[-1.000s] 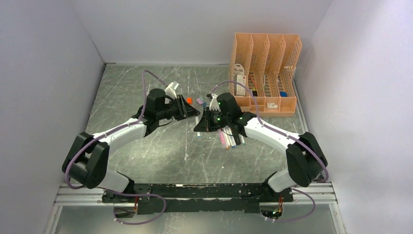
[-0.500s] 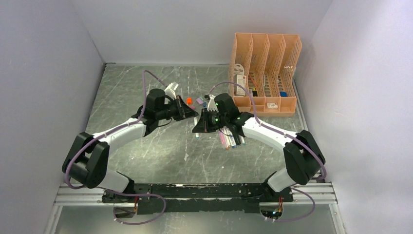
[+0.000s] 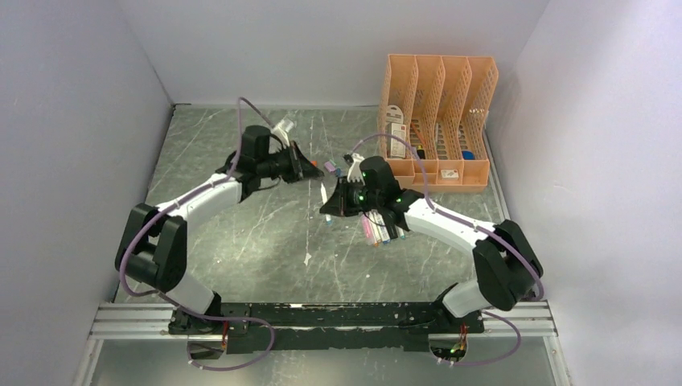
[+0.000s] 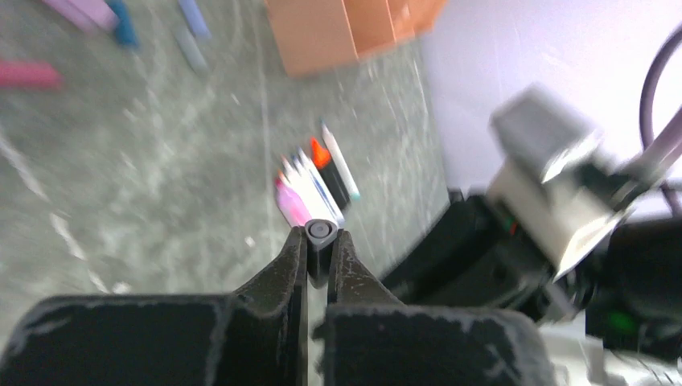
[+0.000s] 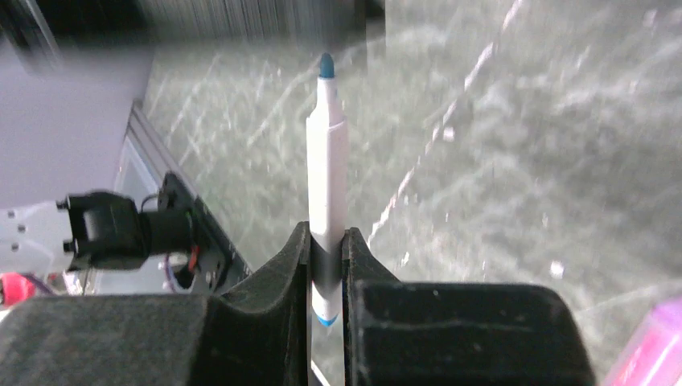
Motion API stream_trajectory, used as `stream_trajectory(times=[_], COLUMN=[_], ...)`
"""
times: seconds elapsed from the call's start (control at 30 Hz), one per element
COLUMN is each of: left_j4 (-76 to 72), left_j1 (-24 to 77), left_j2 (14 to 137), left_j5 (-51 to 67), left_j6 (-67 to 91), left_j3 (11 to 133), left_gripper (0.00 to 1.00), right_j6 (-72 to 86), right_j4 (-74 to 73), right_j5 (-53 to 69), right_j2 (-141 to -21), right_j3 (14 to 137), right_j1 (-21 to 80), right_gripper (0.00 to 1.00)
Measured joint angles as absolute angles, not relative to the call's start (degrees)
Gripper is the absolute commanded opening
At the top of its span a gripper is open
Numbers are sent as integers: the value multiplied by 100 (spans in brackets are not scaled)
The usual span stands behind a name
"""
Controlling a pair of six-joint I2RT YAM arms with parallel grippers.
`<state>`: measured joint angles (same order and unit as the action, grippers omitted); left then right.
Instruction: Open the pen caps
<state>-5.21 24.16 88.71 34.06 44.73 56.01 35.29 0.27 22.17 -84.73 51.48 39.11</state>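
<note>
A grey cap (image 4: 320, 231) was pinched in the left end effector (image 4: 320, 241), held apart from the pen (image 5: 326, 169), which was gripped by the right end effector (image 5: 326, 237) with its blue tip bared. Loose caps (image 3: 331, 166) lay on the counter (image 3: 265, 233) nearest the left arm.

The left wrist view was smeared only in parts: the pens (image 4: 310, 189) lying beyond the left jaws could be told apart, and the cap (image 4: 320, 232) pinched in those jaws showed its round end and part of its side. The organiser (image 4: 338, 28) was cut by the top edge. In the right wrist view the held pen (image 5: 326, 161) had its lower barrel visible between the right jaws; a pink thing (image 5: 653, 342) to their right was cropped by the corner.
</note>
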Motion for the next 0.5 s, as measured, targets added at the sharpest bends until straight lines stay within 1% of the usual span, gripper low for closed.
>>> stream_trajectory(times=[0.07, 0.27, 0.37, 0.5], left_j4=[-486, -561, -464, -329], left_j1=[2250, 1114, 875, 851], left_j2=[8976, 9244, 9334, 9332], left_j5=[3301, 2875, 2801, 2783], left_j6=[4366, 4239, 4154, 4049], left_j3=[5878, 6705, 7026, 7083], left_gripper=[7, 7, 7, 7], right_j6=[3533, 3579, 3566, 3374], right_j4=[-21, -473, -762, -1302], right_j5=[2279, 2480, 2403, 1953], right_j2=[-8307, -7896, -7756, -7778], right_j3=[4995, 4252, 4136, 4318], right_j1=[3905, 3997, 3994, 3994], right_gripper=[0, 0, 0, 0])
